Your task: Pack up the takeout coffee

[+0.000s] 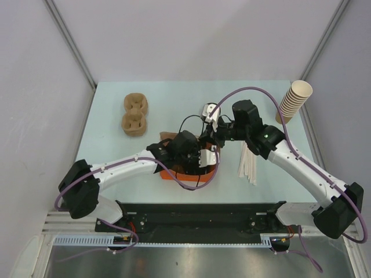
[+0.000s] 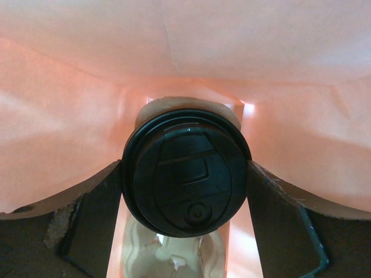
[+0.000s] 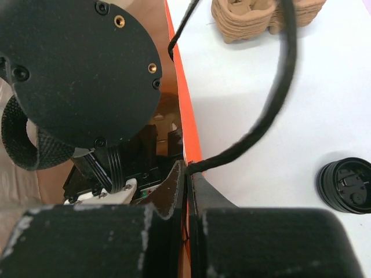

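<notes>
The left arm (image 1: 122,168) reached low across the table (image 1: 174,98) from its base, forearm stretched out and wrist dipped into the open mouth of the orange bag (image 1: 168,174). Inside the bag, the left gripper (image 2: 185,167) held the takeout coffee (image 2: 185,179), one dark finger (image 2: 93,220) pressed against each side of its round black lid. The cup's brown rim showed just behind the lid, deep between the bag's glowing paper walls.

The right arm (image 1: 295,159) bent at the elbow and came at the bag from the opposite side, its wrist turned downward over the rim. The right gripper (image 3: 186,179) had its fingers pressed together, pinching the bag's upright orange edge between them.

A short stack of black lids (image 3: 346,185) stood on the table near the bag, on the right arm's side. A bundle of pale sticks (image 1: 249,165) lay on that same side of the bag. A tilted stack of tan paper cups (image 1: 294,99) stood well beyond the bag toward the far right corner, and moulded cup carriers (image 1: 134,114) sat beyond the bag to the far left.
</notes>
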Robot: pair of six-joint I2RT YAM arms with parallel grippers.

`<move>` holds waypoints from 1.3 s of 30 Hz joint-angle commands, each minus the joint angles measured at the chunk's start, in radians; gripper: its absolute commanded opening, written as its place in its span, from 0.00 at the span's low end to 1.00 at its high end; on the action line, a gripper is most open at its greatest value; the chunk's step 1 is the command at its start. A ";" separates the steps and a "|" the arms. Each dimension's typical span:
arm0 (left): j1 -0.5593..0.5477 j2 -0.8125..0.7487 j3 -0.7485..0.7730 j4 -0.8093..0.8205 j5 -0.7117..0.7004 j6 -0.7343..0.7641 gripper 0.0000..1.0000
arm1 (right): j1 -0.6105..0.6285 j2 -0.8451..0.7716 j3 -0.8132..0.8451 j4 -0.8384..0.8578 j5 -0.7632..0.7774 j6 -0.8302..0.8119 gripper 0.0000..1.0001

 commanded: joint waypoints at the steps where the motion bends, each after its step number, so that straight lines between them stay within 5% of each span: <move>1: 0.035 0.078 -0.020 -0.046 0.070 -0.037 0.01 | -0.013 0.008 0.012 0.070 -0.106 0.001 0.00; 10: 0.060 0.090 -0.035 -0.033 0.079 -0.034 0.09 | -0.027 0.022 0.013 0.081 -0.114 -0.004 0.00; 14: 0.060 0.032 -0.035 -0.029 0.070 -0.051 0.47 | -0.027 0.017 0.012 0.077 -0.113 -0.009 0.00; 22: 0.060 -0.083 0.026 -0.066 0.079 -0.112 0.99 | -0.030 0.003 0.012 0.060 -0.106 -0.025 0.00; 39: 0.049 -0.182 0.080 -0.081 0.092 -0.128 0.99 | -0.025 -0.007 0.012 0.037 -0.094 -0.052 0.00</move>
